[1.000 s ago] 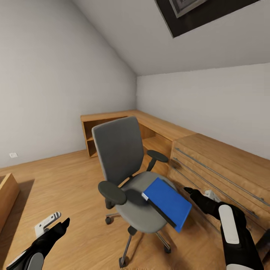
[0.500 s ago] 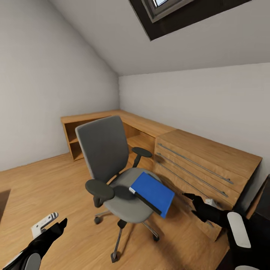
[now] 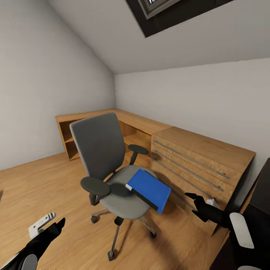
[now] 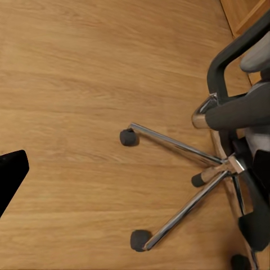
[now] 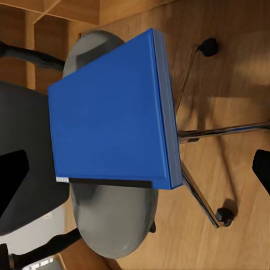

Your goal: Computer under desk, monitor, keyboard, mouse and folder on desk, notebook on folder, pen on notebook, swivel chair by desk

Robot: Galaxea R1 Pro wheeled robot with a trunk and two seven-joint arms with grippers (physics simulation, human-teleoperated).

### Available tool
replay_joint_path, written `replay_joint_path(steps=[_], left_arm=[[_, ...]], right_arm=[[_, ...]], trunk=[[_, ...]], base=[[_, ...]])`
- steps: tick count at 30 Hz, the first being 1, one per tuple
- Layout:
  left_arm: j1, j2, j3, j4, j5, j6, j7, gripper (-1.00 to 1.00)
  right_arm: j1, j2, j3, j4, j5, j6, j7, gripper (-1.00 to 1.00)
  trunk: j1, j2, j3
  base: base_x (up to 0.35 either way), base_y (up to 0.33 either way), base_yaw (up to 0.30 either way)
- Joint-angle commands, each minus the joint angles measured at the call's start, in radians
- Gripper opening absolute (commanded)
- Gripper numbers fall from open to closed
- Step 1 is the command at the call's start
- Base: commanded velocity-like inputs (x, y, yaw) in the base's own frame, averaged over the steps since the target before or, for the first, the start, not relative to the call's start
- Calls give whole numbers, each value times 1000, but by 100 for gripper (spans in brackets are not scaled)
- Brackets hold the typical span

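Just ahead of the wide-open right tool, the flat bright blue folder lies overhanging the grey upholstered swivel chair's seat edge, so, I judge, a nudging approach could roll the castored chair or tip the folder off.

folder: bright blue, flat, black spine edge; lies on the chair seat, overhanging its front, ahead of the right jaws
swivel chair: grey, upright, between both jaws
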State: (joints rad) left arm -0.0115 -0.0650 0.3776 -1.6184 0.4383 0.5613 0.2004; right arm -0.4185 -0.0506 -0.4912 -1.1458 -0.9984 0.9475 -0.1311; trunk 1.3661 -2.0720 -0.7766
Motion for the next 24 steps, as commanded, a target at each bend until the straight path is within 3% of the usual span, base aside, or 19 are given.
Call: replay_joint_path(steps=[1,8,12,24], left_arm=[[-1,-1,1,-2,11,5,7,100],[-1,-1,6,-2,11,3,5,100],[-1,-2,6,-2,11,3,5,100],[-1,-2,4,-2,11,3,5,100]], right_arm=[[-1,0,-1,-1,-11,4,-10,100],[0,4,0,-4,-12,3,-9,100],[0,5,2,-3,-10,3,48,100],[0,1,7,-4,-8,3,70,100]], trunk=[[4,-8,-4],[31,-57,-26],[46,-85,-39],[92,-169,-76]], base=[[0,0,-5],[0,0,-2],[0,0,0],[0,0,0]])
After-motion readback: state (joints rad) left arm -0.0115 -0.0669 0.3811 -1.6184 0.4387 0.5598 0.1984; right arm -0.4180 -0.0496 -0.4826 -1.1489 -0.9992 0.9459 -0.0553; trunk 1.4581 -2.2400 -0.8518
